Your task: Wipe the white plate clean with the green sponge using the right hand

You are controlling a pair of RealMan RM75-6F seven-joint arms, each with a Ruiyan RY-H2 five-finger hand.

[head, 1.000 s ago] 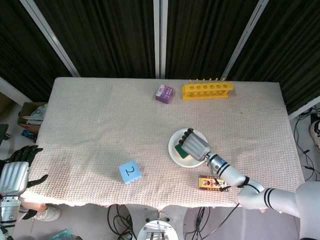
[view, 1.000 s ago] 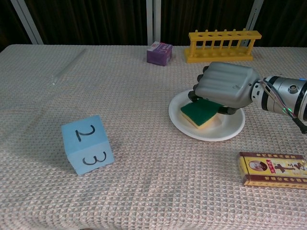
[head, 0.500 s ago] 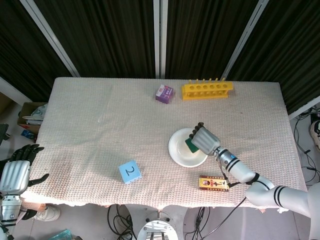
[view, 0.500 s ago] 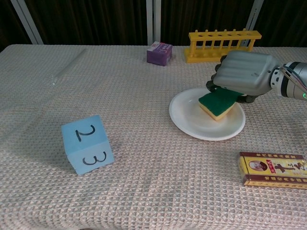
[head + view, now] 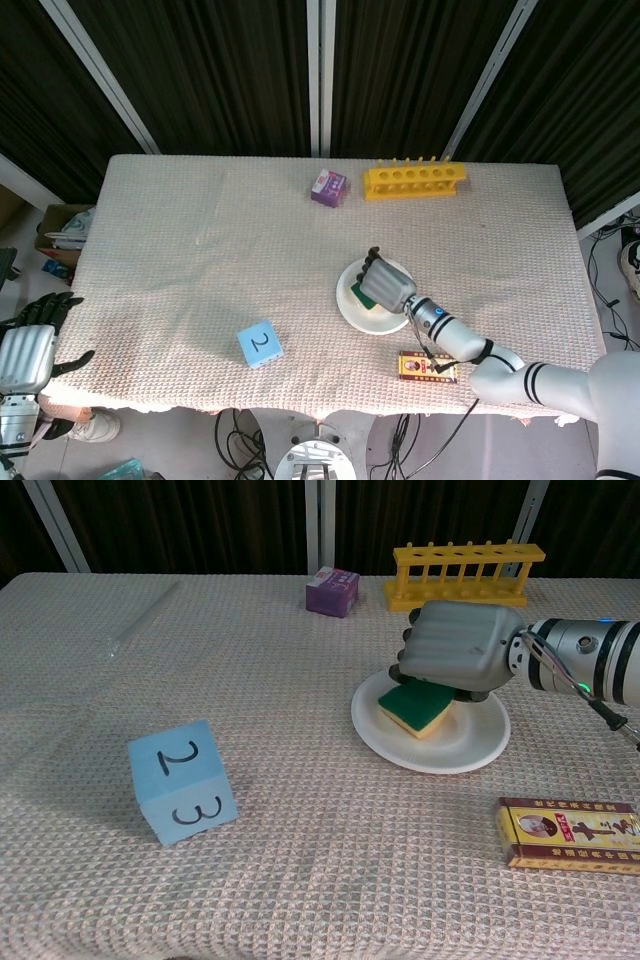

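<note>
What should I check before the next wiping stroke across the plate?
1. Right hand holds the green sponge: ok.
2. Sponge over the white plate, on its left half: ok.
3. Sponge pressed flat on the plate: cannot tell, the hand hides the contact.
4. Room for the stroke: ok, the red card box and yellow test tube rack stand apart from the plate.
5. Left hand off the table edge, away from the work: ok.
6. Plate clean yet: cannot tell.
</note>
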